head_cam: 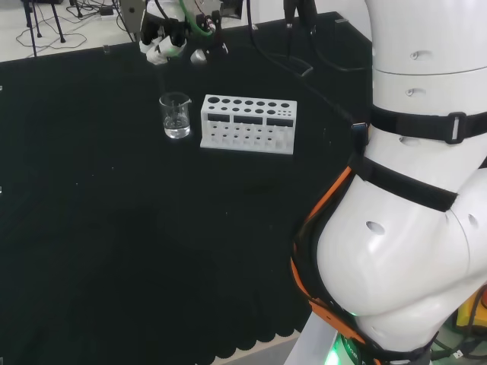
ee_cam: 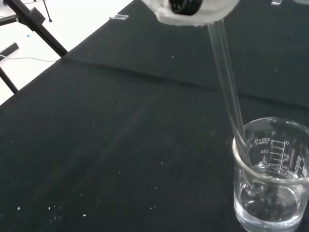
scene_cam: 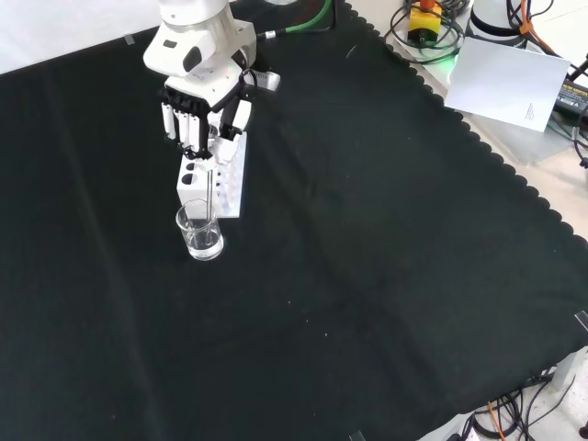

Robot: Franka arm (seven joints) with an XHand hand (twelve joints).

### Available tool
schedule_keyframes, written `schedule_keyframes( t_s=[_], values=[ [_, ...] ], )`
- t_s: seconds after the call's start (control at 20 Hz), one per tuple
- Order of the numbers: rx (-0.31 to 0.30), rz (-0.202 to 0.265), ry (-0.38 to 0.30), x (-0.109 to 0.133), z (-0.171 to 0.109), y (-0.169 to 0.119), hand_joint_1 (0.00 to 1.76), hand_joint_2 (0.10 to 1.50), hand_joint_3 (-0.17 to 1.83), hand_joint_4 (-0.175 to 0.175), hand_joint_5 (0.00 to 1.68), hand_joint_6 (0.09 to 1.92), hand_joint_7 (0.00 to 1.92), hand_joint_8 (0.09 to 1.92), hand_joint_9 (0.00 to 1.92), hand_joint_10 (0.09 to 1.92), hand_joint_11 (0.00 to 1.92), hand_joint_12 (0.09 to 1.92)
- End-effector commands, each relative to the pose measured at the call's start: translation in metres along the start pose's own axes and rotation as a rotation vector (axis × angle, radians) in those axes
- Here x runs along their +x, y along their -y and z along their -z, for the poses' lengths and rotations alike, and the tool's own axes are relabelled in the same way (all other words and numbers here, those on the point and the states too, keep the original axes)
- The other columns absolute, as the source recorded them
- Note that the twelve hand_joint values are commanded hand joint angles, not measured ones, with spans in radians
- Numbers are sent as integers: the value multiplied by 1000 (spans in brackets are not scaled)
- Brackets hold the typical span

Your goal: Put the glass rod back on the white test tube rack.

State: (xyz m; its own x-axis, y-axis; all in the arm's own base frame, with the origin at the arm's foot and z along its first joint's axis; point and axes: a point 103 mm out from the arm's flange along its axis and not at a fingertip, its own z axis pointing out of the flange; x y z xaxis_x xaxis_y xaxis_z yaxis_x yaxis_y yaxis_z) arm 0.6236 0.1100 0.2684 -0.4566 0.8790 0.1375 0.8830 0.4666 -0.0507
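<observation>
In the front view's upper left, the hand (scene_cam: 198, 118) is seen with fingers curled round the top of the glass rod (scene_cam: 213, 188). The rod's lower end is dipped in the clear liquid of a glass beaker (ee_cam: 271, 177). The white test tube rack (head_cam: 249, 123) is placed just beside the beaker, at upper centre of the head view.

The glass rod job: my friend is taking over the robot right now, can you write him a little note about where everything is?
Hand: shut on the rod, above the beaker.
Rod: hanging from the hand, its lower end down inside the beaker, in the clear liquid.
Beaker: on the cloth beside one end of the white rack.
Done: rod gripped.
Left: lift the rod clear of the beaker, carry it to the rack, set it there and let go.
</observation>
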Motion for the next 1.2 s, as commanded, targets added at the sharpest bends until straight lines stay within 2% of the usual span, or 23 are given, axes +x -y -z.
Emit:
schedule_keyframes(
  t_s=[0.05,0.55,0.8,1.2],
  values=[
    [-8,4,5,1,1,2,1294,1059,1,-175,1163,379,1121,1095,1711,619,1203,841],
    [-38,-13,2,-8,17,7,1294,1059,1,-175,1163,379,1121,1096,1711,620,1202,842],
    [-72,-27,-4,-17,41,21,1294,1059,1,-175,1163,379,1120,1097,1711,620,1202,843],
    [-130,-89,-5,-45,71,49,1294,1059,1,-175,1162,379,1120,1098,1711,621,1202,843]
  ],
)
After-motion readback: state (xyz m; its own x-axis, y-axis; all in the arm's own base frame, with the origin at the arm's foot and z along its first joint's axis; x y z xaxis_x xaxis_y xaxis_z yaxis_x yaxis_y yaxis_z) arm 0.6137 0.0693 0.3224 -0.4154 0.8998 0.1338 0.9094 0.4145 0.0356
